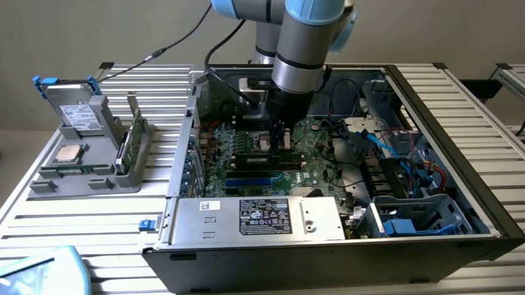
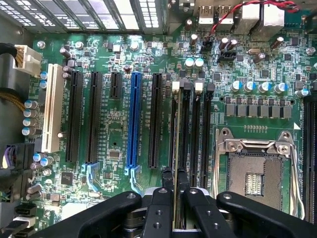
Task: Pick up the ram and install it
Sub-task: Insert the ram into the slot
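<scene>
Holding thin green ram stick (image 2: 174, 148) edge-on along black plastic motherboard slots (image 2: 206, 139).
Black metal gripper (image 2: 174, 176) is clamping its flat sides between two narrow fingers (image 2: 166, 182).

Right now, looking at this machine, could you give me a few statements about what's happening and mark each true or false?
1. The gripper hangs over the grey tray outside the computer case. False: it is inside the case, just above the long black memory slots.
2. Its fingers pinch the ram, seen edge-on as a thin strip. True.
3. One long slot on the board is blue. True.
4. The processor socket holds a chip. False: it is empty, and a square chip lies on the tray.
</scene>
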Robot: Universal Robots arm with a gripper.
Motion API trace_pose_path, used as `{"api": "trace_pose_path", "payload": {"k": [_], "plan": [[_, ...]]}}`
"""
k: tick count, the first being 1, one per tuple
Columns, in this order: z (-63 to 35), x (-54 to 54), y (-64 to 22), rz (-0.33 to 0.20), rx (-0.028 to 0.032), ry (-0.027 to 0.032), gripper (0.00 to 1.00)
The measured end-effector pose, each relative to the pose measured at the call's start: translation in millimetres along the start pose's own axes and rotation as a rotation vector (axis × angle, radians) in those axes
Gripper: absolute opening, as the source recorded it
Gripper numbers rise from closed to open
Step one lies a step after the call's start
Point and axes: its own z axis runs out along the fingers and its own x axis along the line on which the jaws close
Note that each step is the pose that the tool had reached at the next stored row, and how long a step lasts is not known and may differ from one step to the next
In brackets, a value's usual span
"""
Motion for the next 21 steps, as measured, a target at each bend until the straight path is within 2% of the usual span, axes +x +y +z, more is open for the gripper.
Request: {"api": "trace_pose_path", "payload": {"k": [21], "plan": [[-1.3,-0.4,0.8,0.002,-0.0002,0.0005,0.14]]}}
